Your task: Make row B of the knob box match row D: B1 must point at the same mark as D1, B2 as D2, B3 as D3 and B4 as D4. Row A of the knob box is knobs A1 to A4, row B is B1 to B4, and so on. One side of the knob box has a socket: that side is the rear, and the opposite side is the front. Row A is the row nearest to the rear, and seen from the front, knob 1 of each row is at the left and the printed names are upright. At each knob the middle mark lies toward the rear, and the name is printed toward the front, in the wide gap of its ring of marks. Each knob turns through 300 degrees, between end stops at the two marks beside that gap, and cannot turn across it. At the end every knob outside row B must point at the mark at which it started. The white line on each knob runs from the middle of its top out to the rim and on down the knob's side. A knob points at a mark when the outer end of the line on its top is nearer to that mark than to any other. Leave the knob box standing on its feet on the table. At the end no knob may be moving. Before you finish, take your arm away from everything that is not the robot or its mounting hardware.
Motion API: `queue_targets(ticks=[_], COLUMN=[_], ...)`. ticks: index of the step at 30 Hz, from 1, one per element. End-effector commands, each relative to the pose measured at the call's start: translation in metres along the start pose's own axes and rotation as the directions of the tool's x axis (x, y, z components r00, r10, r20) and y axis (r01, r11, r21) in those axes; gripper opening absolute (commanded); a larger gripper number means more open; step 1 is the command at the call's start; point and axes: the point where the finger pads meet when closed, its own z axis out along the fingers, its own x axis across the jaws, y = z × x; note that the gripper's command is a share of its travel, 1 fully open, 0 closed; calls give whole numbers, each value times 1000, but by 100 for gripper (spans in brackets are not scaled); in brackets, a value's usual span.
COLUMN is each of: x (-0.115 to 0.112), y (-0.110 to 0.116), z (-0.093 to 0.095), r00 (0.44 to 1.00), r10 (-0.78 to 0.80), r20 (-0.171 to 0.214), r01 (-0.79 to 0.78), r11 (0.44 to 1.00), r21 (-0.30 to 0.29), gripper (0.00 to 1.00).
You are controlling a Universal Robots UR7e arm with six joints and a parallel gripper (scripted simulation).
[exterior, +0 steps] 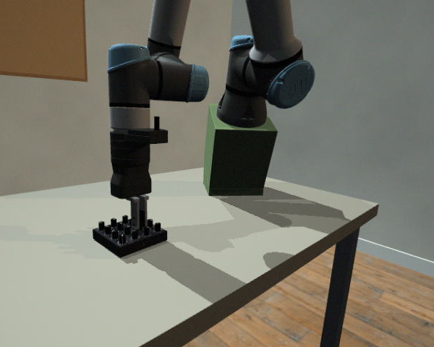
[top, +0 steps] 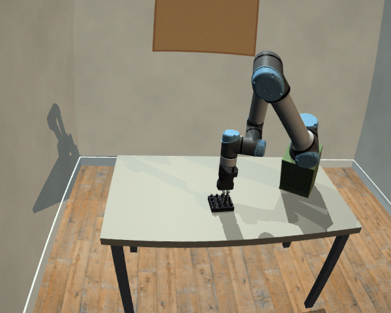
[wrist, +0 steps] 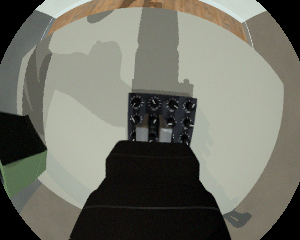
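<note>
The black knob box (top: pixel 219 209) (exterior: pixel 144 241) (wrist: pixel 181 112) stands on its feet on the table, near the middle. It carries several small black knobs in rows. My gripper (top: pixel 225 197) (exterior: pixel 139 223) (wrist: pixel 153 121) points straight down into the box. Its two fingers are closed on one knob in the inner part of the box, in the second column from the left in the wrist view. The knob's name and its white line are too small or hidden by the fingers to read. The white marks of some other knobs can be made out.
The pale table (top: pixel 155 202) (exterior: pixel 60 298) carries the arm's green base block (top: pixel 298 178) (exterior: pixel 236 160) (wrist: pixel 17 167) at the back right. The table's front edge lies a little beyond the box. A wooden floor lies below.
</note>
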Motion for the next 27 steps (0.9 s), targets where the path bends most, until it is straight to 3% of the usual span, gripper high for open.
queue_targets(ticks=[1, 16, 27], x=[-2, -2, -2], y=[0, 0, -1], z=[0, 0, 0], r00=[999, 971, 900], r10=[51, 239, 436], r20=[2, 2, 2], r01=[-51, -239, -436], r11=[999, 971, 900], r21=[1, 0, -1], gripper=[30, 30, 30])
